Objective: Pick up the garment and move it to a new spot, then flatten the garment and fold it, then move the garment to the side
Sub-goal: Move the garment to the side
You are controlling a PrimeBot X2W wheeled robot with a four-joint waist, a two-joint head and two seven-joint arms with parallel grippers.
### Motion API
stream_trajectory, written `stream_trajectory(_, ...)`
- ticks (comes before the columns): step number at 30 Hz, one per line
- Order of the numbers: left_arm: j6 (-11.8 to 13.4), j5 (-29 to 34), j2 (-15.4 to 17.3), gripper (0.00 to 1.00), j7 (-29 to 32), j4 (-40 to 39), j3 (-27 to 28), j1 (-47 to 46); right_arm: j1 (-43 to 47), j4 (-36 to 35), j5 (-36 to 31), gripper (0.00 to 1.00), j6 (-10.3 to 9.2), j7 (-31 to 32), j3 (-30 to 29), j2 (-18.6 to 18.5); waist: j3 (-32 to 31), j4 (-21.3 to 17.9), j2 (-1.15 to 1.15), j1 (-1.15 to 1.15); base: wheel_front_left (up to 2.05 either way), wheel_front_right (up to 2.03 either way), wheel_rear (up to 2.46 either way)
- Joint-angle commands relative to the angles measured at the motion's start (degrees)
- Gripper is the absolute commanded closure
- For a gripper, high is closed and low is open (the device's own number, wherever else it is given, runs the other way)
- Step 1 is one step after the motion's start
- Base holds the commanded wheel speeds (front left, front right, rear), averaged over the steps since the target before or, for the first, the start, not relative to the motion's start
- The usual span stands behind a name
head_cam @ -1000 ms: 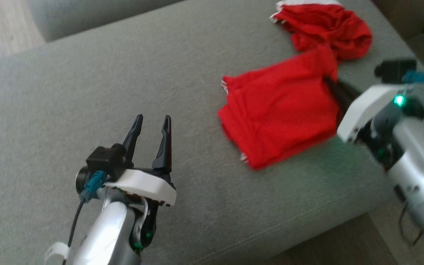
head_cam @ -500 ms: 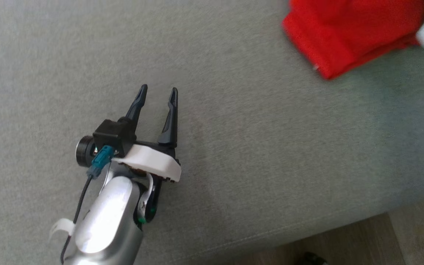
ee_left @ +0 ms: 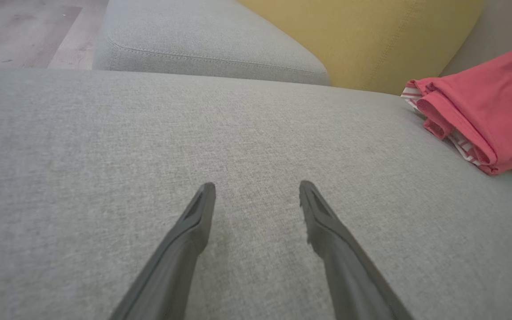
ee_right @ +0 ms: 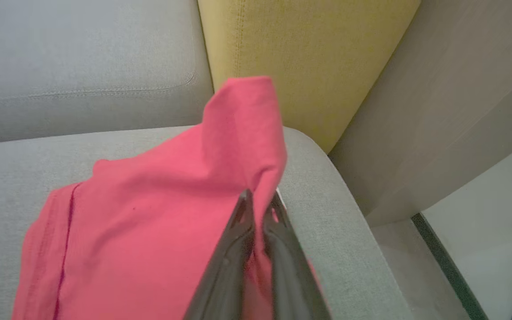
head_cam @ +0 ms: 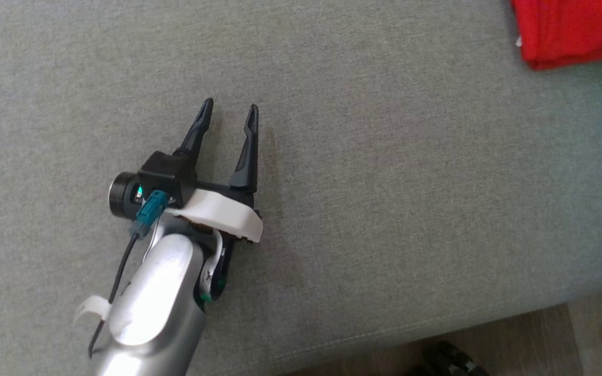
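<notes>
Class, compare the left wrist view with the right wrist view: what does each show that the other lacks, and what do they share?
Left wrist view: the left gripper, open and empty over a bare stretch of the grey sofa cushion, with wooden floor at the top left. Right wrist view: the right gripper, shut on a raised fold of the red garment, with a pale panel to the right. Shared: the red garment, the grey sofa cushion and the yellow cushion behind.
</notes>
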Motion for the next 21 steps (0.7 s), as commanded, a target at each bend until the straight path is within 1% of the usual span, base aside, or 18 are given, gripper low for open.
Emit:
stream_trajectory(1,0.3,0.3,0.5,0.0,-0.2,-1.4,1.3,-0.8,-1.5,0.3,-1.1,0.55,-0.04,-1.4,0.6,-1.8,0.1,0.2,0.0,0.0,0.0,0.0,0.0)
stream_trajectory(2,0.3,0.3,0.5,0.0,-0.2,-1.3,1.3,-0.9,-2.0,1.4,-2.1,0.09,-0.04,-2.3,1.2,-1.6,0.2,0.4,0.0,0.0,0.0,0.0,0.0)
stream_trajectory(3,0.4,0.3,0.5,0.0,-0.3,-1.3,1.3,-1.1,-2.4,2.6,-3.0,0.0,-0.04,-3.2,1.6,-1.3,0.2,0.5,0.0,0.0,0.0,0.0,0.0)
stream_trajectory(8,0.5,-0.2,0.4,0.0,-0.4,-1.2,1.2,-1.2,-3.8,9.3,-6.5,0.0,-0.04,-6.5,3.1,0.9,-0.6,1.2,0.0,0.0,0.0,0.0,0.0)
stream_trajectory(12,0.6,-1.0,0.4,0.0,-0.6,-1.5,1.9,-0.5,-4.0,11.4,-8.2,0.0,-0.04,-9.7,4.2,2.9,-3.0,1.4,0.0,0.0,0.0,0.0,0.0)
stream_trajectory(17,0.3,-2.0,0.3,0.0,-0.8,-3.5,3.8,1.2,-2.6,8.8,-9.0,0.0,-0.04,-16.3,5.6,4.9,-8.6,1.4,0.0,0.0,0.0,0.0,0.0)
stream_trajectory(21,0.0,-2.8,0.2,0.0,-0.8,-6.1,6.7,3.5,-0.7,4.3,-8.6,0.0,-0.04,-19.1,6.1,6.1,-13.8,1.1,0.0,0.0,0.0,0.0,0.0)
